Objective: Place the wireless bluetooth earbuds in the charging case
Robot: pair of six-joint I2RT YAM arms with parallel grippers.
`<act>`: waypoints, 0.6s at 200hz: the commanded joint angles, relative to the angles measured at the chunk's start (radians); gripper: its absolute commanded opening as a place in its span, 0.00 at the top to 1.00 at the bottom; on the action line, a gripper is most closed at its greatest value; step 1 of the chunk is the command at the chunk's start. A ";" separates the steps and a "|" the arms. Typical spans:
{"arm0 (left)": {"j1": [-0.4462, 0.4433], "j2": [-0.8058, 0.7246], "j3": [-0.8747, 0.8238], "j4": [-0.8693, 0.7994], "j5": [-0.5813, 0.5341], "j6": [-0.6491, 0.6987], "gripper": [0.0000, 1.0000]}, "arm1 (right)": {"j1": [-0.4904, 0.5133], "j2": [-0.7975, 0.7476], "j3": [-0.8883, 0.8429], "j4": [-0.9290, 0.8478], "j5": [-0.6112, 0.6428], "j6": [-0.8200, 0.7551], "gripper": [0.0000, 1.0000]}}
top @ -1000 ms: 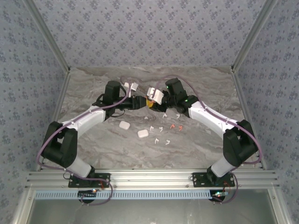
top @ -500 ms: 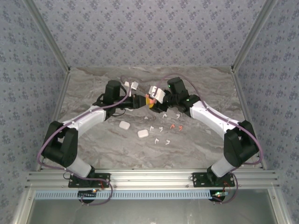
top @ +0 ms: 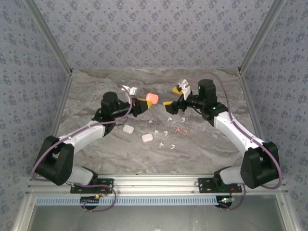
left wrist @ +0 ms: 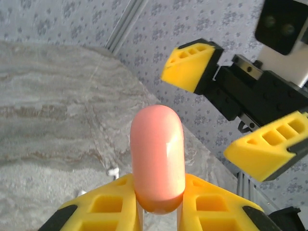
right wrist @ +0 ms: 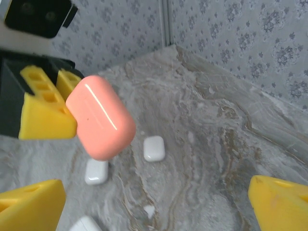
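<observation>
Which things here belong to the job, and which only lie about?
Job: pink case, held in the left gripper; red earbuds; white earbuds; open right gripper.
Lying about: two white cases, untouched.

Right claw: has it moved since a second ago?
Yes. The right claw shifted rightward, away from the pink case, judged against the white case.
</observation>
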 commanded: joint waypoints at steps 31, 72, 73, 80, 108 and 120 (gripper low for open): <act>-0.020 -0.062 0.031 0.076 0.031 0.152 0.91 | 0.016 0.016 0.017 0.172 -0.026 0.232 0.00; -0.021 -0.068 0.038 0.066 0.035 0.163 0.91 | 0.035 0.052 0.063 0.123 -0.009 0.194 0.04; -0.022 -0.068 0.038 0.065 0.035 0.163 0.91 | 0.037 0.052 0.064 0.122 -0.009 0.192 0.04; -0.022 -0.068 0.039 0.066 0.036 0.163 0.91 | 0.044 0.057 0.066 0.114 -0.006 0.180 0.04; -0.030 -0.068 0.046 0.065 0.036 0.166 0.91 | 0.052 0.076 0.076 0.117 0.003 0.185 0.04; -0.031 -0.068 0.048 0.062 0.039 0.171 0.91 | 0.053 0.086 0.086 0.113 0.006 0.186 0.04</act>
